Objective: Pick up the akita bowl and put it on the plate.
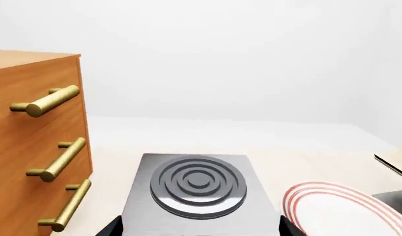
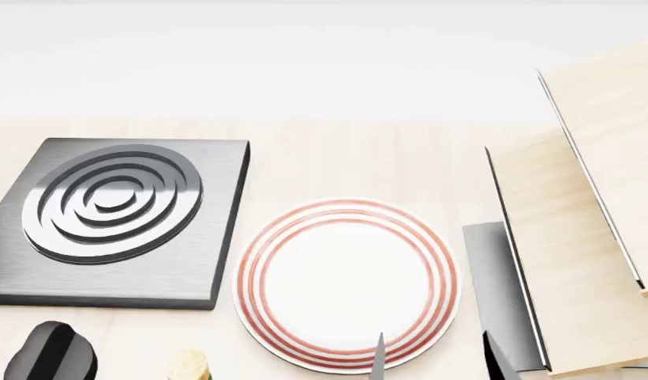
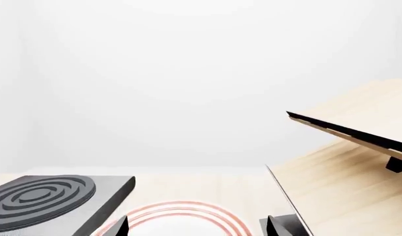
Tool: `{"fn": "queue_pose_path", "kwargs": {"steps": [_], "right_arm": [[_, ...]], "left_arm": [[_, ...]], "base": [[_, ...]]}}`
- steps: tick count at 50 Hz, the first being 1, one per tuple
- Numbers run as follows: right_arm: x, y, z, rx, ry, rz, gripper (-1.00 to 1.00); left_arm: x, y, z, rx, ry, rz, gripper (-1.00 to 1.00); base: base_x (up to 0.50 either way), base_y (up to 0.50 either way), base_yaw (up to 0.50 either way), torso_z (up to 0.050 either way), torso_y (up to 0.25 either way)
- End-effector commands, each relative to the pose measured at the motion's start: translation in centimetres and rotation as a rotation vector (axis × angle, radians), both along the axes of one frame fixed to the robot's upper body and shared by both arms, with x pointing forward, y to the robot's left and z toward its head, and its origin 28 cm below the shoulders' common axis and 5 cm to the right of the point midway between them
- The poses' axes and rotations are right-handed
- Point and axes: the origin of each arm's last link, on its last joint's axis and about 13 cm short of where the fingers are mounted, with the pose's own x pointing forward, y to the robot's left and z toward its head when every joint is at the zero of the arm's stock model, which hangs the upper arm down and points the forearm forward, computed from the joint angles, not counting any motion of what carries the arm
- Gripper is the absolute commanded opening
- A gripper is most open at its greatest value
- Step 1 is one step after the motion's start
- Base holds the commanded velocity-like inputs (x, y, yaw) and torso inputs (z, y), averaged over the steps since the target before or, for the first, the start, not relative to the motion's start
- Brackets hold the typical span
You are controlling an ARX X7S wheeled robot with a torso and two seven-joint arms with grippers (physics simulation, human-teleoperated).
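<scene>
Where desk (image 2: 335,158) bears plate (image 2: 348,283) beside burner (image 2: 112,222): both empty; bowl unseen; left gripper (image 1: 199,232), right gripper (image 3: 197,227) spread open.

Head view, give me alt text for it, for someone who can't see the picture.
An empty white plate with red rim rings sits on a pale wooden table. A grey square burner lies to its left and tilted light-wood panels to its right. No bowl is visible.
</scene>
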Motion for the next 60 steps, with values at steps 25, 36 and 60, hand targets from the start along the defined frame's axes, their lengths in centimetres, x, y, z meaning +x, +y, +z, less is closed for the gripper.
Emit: {"fn": "queue_pose_path", "kwargs": {"steps": [25, 36, 60], "right_arm": [[0.1, 0.0, -0.3, -0.001, 0.012, 0.003, 1.00], [0.1, 0.0, -0.5, 0.000, 0.018, 0.004, 1.00], [0.2, 0.1, -0.8, 0.005, 0.027, 0.009, 1.00]], "left_arm": [[0.1, 0.5, 0.1, -0.108, 0.017, 0.024, 1.00], [0.5, 1.1, 0.4, -0.114, 0.032, 0.104, 1.00], [0.9, 0.8, -0.7, -0.001, 0.166, 0.118, 1.00]], "base": [[0.00, 0.00, 0.00, 0.000, 0.000], [0.00, 0.00, 0.00, 0.000, 0.000], [0.00, 0.00, 0.00, 0.000, 0.000]]}}
